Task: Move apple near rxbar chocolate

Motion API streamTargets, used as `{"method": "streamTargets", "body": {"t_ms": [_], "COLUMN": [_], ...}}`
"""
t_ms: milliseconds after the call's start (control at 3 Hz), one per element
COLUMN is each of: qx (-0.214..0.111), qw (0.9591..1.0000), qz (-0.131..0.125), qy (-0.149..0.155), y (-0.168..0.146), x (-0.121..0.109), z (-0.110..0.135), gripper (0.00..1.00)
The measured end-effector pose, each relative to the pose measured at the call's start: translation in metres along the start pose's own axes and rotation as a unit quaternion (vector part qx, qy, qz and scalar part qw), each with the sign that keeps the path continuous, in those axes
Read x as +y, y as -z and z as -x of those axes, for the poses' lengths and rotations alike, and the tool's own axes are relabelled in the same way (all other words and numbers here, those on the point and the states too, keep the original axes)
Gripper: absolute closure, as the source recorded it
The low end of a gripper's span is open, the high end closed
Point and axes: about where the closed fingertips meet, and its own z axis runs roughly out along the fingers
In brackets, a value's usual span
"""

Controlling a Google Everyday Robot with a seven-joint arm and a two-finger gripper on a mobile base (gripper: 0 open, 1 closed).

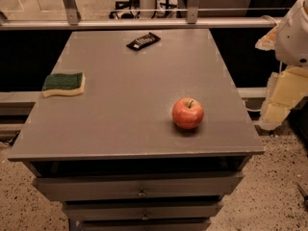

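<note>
red apple (pixel 187 113) at front right of table (pixel 120 129), well apart from black bar (pixel 143 41); gripper (pixel 280 100) beside right edge, open.

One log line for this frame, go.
gripper right of grey table | round red-orange apple front-right, ungrasped | black-wrapped rxbar chocolate far edge | apple not yet near bar

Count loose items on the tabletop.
3: the apple front right; the rxbar chocolate near the far edge, middle; the sponge at the left edge. None looks hidden. The gripper hangs beyond the table on its right side.
</note>
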Motion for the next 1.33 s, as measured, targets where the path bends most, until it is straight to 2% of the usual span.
{"method": "streamTargets", "body": {"t_ms": [333,667,1000,1333], "qx": [0.0,-0.026,-0.075,-0.129], "qw": [1.0,0.9996,0.9967,0.9906], "qz": [0.0,0.009,0.03,0.045], "qy": [0.0,0.003,0.005,0.009], "y": [0.0,-0.016,-0.055,-0.089], "x": [0.0,0.001,0.002,0.004], "z": [0.0,0.009,0.033,0.06], "gripper": [0.0,0.0,0.0,0.0]}}
